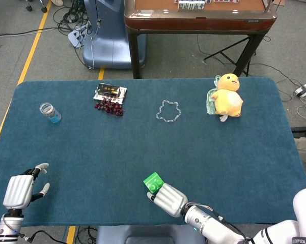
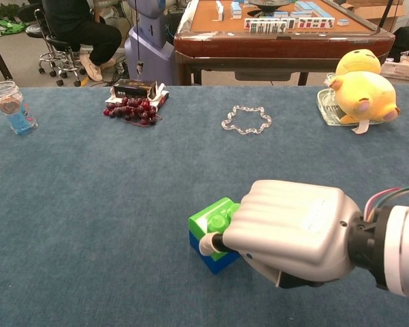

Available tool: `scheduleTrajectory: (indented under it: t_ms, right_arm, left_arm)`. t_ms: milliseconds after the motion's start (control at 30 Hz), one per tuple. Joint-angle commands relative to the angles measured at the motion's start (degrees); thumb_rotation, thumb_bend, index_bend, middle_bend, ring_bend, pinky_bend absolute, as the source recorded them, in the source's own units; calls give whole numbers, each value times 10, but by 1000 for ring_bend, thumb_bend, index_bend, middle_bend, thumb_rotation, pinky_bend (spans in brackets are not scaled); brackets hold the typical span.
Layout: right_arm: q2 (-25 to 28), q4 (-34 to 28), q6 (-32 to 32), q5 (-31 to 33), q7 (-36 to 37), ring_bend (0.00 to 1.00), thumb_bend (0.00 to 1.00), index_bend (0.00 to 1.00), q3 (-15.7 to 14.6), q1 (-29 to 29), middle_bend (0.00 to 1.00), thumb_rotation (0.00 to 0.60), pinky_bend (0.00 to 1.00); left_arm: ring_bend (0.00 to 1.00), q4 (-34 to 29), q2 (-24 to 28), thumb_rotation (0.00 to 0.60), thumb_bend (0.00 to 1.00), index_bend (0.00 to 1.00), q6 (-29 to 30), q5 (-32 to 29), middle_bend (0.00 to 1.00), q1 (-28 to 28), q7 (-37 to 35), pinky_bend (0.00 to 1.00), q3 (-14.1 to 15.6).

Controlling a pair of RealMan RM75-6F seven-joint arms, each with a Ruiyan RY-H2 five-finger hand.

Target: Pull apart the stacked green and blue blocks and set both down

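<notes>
A green block [image 2: 211, 216] sits stacked on a blue block [image 2: 205, 257] near the table's front edge, resting on the cloth. In the head view only the green top [image 1: 153, 181] shows. My right hand [image 2: 292, 231] wraps the stack's right side from the near side, with the thumb tip [image 2: 207, 244] pressed against the front face; the same right hand [image 1: 168, 199] shows at the bottom of the head view. My left hand [image 1: 20, 190] rests at the front left corner, fingers apart and holding nothing.
A small bottle [image 1: 50, 112] stands far left. Dark grapes with a packet [image 1: 109, 104], a clear bead ring [image 1: 168, 110] and a yellow plush chick [image 1: 227, 95] lie along the far side. The front table edge [image 1: 117, 223] runs just behind my right hand.
</notes>
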Motion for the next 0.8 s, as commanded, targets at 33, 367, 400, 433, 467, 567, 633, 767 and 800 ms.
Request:
scheduleTrajectory:
  t_ms: [33,367,400,433,467,567,633,767,800]
  right_arm:
    - [3,-2,6,1,1,993,1000,178,-5,1,1000,600,1000]
    - [26,-10,28,-8,15,994,1000,186,-29,-6,1000,600,1000]
    - [29,-11,31,-10,18,994,1000,186,-31,-8,1000,600,1000]
    - [32,-11,33,-11,20,994,1000,186,-33,-10,1000,600,1000]
    - [34,-11,35,-13,23,994,1000,186,-35,-11,1000,600,1000]
    - [42,-10,42,-18,32,994,1000,187,-39,-17,1000,600,1000]
    - [47,-8,46,-22,36,994,1000,187,-42,-20,1000,600,1000]
    - [53,-3,52,-24,45,994,1000,186,-43,-25,1000,600,1000]
    - [54,-2,52,-24,47,994,1000,186,-42,-26,1000,600,1000]
  left_arm:
    - [430,0,0,600,315,327,0,0,399,0,0,608,0]
    - [430,-3,0,600,315,327,1,1,399,-1,2,609,-1]
    - [430,-4,1,600,315,327,1,1,399,-1,3,608,-1]
    - [430,-5,1,600,315,327,1,1,399,-1,3,608,-1]
    - [430,-6,1,600,315,327,1,1,399,-1,4,608,-1]
    - [430,-8,2,600,315,327,1,2,399,-2,5,608,-2]
    - [430,-10,3,600,315,327,0,3,399,-3,8,608,-2]
    - [431,-15,5,600,314,327,2,4,399,-3,12,608,-2]
    - [431,-16,5,600,315,327,2,4,399,-4,12,608,-3]
